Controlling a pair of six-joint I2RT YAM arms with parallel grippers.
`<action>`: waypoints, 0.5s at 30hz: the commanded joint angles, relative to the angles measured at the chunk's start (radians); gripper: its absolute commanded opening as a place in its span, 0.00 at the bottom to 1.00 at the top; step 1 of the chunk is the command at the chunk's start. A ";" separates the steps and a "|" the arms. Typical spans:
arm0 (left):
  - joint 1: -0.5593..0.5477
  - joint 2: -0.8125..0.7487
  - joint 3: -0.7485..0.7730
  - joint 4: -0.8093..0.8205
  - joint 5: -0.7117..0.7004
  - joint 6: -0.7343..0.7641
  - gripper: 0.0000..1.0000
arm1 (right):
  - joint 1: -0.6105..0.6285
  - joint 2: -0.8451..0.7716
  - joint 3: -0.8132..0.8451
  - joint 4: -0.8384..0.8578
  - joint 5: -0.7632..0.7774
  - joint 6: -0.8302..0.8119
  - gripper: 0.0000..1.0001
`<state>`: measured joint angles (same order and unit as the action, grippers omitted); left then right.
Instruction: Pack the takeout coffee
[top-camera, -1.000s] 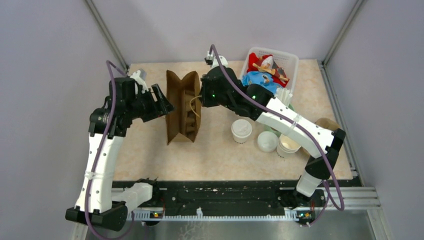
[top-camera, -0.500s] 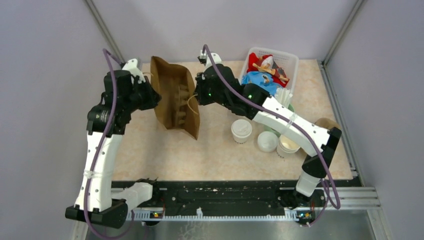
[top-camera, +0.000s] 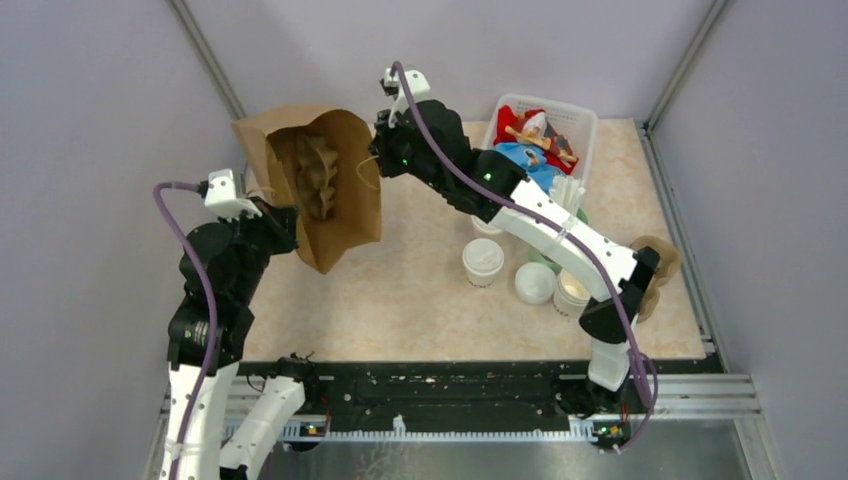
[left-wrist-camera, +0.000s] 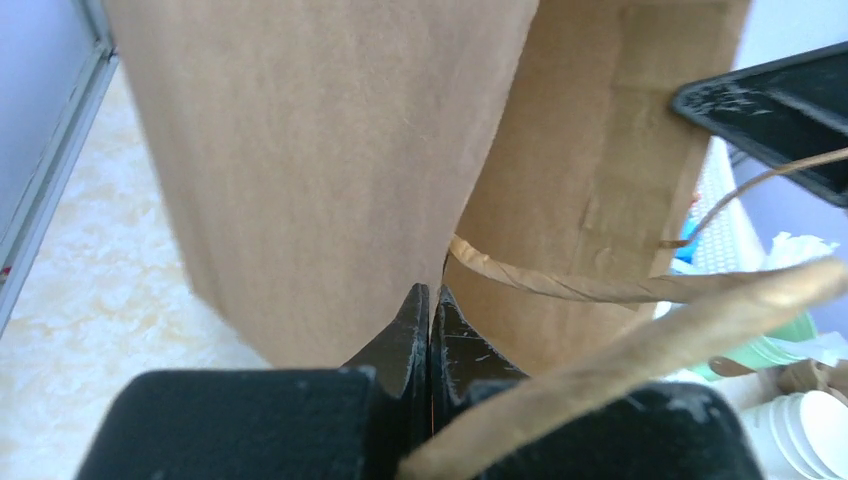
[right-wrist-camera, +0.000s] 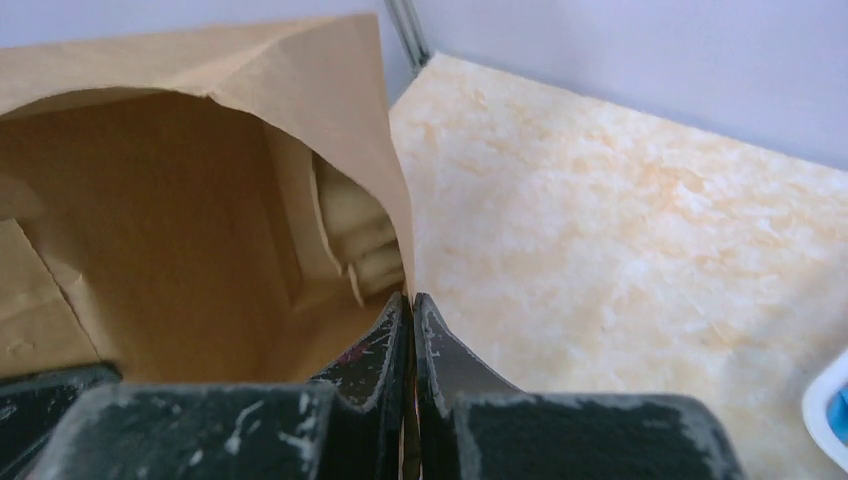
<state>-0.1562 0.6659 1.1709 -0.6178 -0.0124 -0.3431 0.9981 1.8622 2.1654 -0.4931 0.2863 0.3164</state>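
The left arm rises from the lower left of the overhead view, its forearm near vertical and its wrist bent toward the centre; the left gripper has its jaws pressed together on the left rim of a brown paper bag, and its wrist view shows the fingertips meeting on the paper edge with no gap between them. The right arm folds at its elbow on the right side of the frame and stretches long and low toward the upper centre; the right gripper is likewise clamped on the bag's right rim, jaws together on the paper.

Between the two grips the bag hangs tilted in the upper left, its mouth spread open toward the overhead camera; a tan cardboard piece sits inside; a twisted paper handle loops loose by the left fingers.

The takeout coffee cup stands upright and lidded on the table, right of centre, well apart from the bag and from both grippers; a loose lid lies just beside it, with a stack of lidless cups beyond; a white basket sits in the upper right.
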 joint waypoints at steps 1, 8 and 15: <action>0.001 0.043 -0.021 0.083 -0.083 -0.022 0.00 | -0.007 0.036 0.165 -0.043 0.036 -0.021 0.00; 0.000 0.065 -0.091 -0.004 0.088 -0.138 0.00 | -0.004 -0.083 -0.085 -0.118 0.038 0.081 0.02; 0.000 0.108 -0.116 0.061 0.156 -0.111 0.00 | -0.050 -0.177 -0.337 0.030 -0.060 0.111 0.03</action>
<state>-0.1562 0.7425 1.0149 -0.6285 0.0910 -0.4622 0.9863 1.7569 1.8957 -0.5526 0.2867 0.3859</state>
